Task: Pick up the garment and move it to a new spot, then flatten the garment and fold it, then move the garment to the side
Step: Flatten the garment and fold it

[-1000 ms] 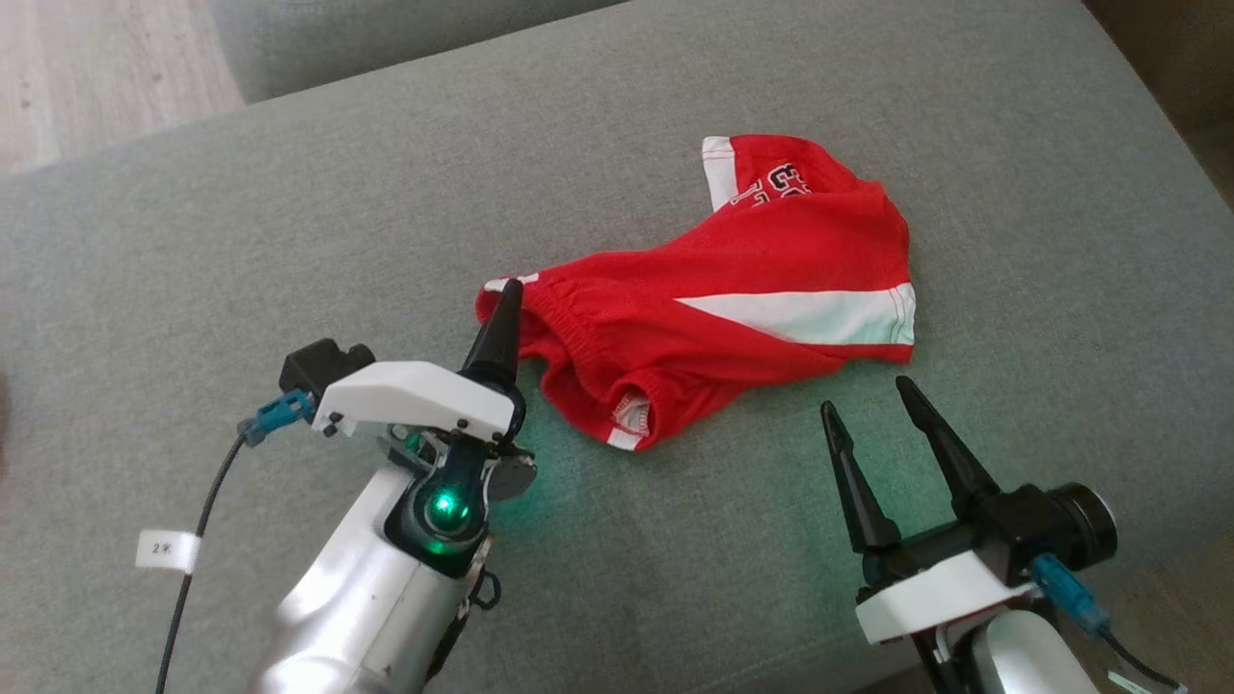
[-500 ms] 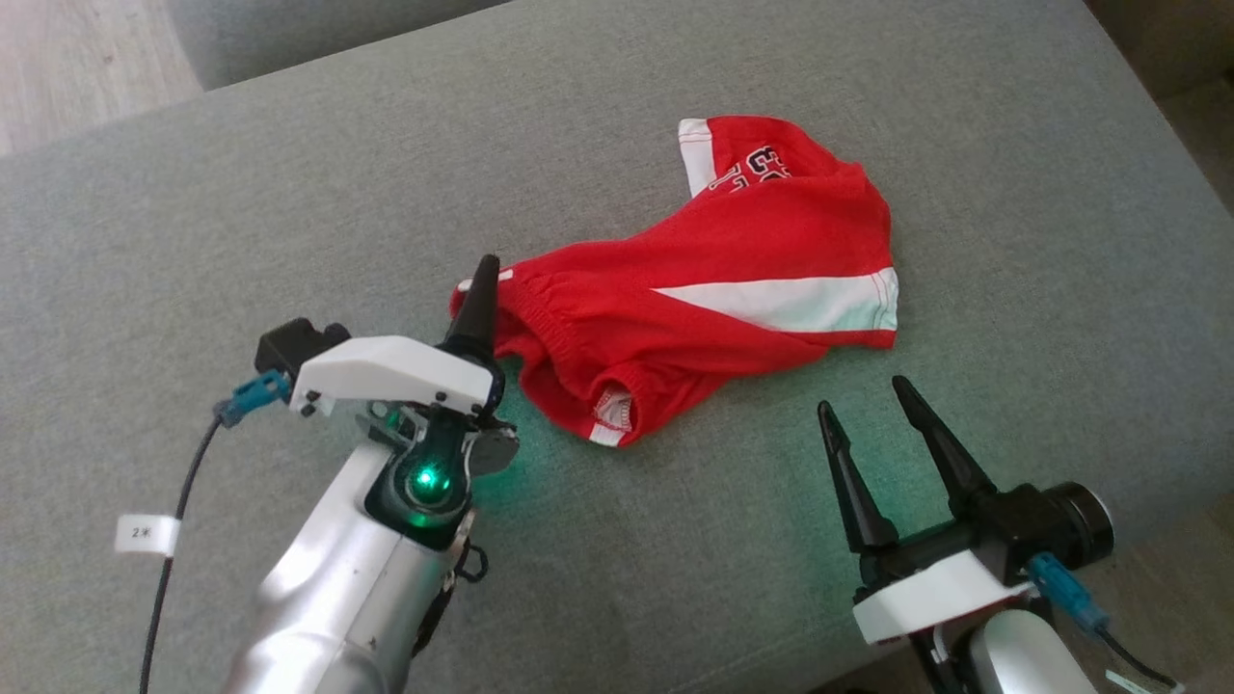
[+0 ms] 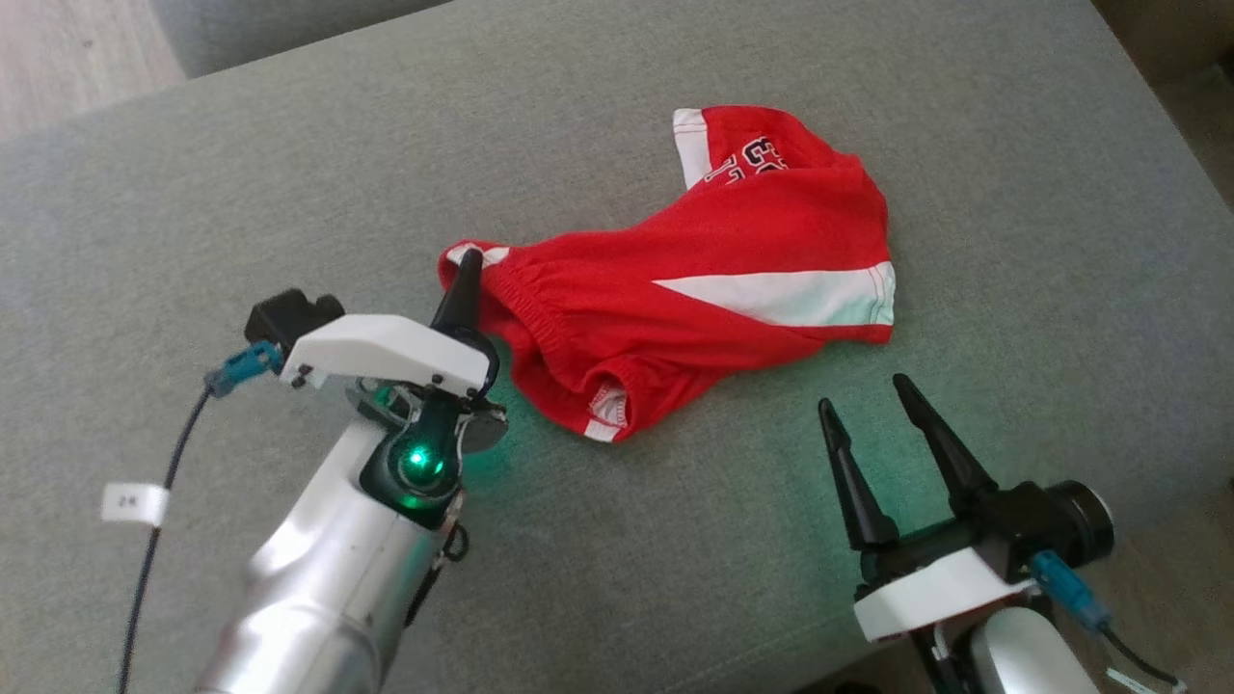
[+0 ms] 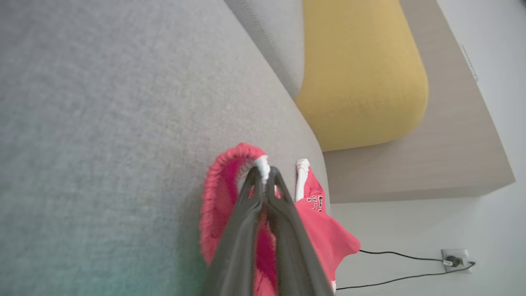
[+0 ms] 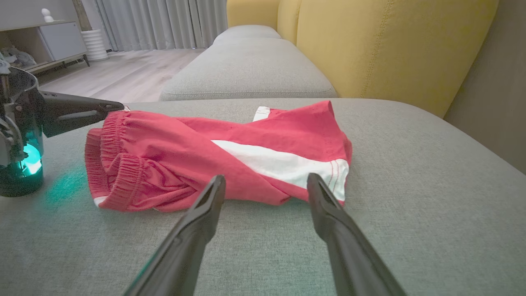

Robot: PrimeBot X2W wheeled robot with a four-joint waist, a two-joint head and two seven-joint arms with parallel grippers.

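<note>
The garment (image 3: 694,289) is a crumpled pair of red shorts with white stripes, lying on the grey sofa cushion (image 3: 289,193). My left gripper (image 3: 465,265) is shut on the white-edged corner of its elastic waistband at the garment's left end; the left wrist view has the fingertips pinching that hem (image 4: 263,170). The right wrist view has the same garment (image 5: 213,152) spread in front of my right gripper (image 5: 265,181). My right gripper (image 3: 865,397) stands open just short of the garment's near edge, touching nothing.
A yellow backrest cushion (image 5: 382,49) rises behind the seat. A second grey seat cushion (image 5: 246,61) lies beyond, with wooden floor (image 5: 115,74) to its left. A power cable (image 4: 402,257) runs to a wall socket.
My left gripper has closed on the waistband corner. The head camera has shifted a little. The right gripper has stayed put.
</note>
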